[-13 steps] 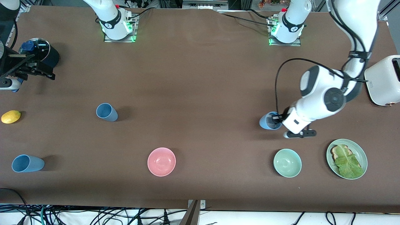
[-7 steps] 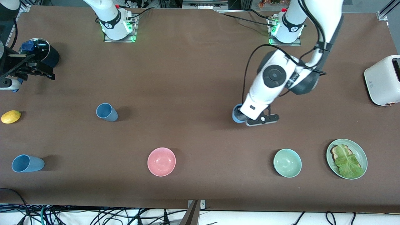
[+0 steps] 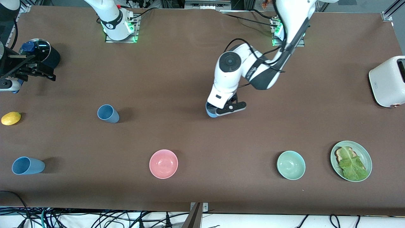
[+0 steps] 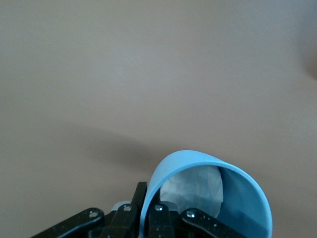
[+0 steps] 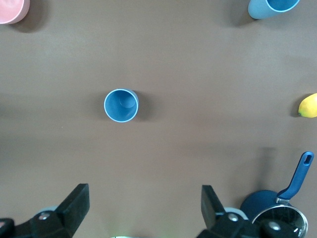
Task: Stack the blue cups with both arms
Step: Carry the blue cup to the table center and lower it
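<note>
- Matte light-blue, the carried cup hung in the left gripper over bare table near its middle; the left wrist view showed the fingers clamped across the cup's rim wall, one inside and one outside.
- Two more blue cups stood upright toward the right arm's end: the middle cup, and the near cup closer to the front camera.
- Such tumblers looked light, stiff and smooth, so a pinch on the rim wall seemed enough, though a tilted cup could swing or slip.
- Right gripper waited high over that end of the table, jaws apart, with the middle cup below it.
- Pink bowl, green bowl, a plate of toast and lettuce, a lemon, a lidded pot and a toaster lay around.
- Nothing appeared to block the way to the middle cup.
</note>
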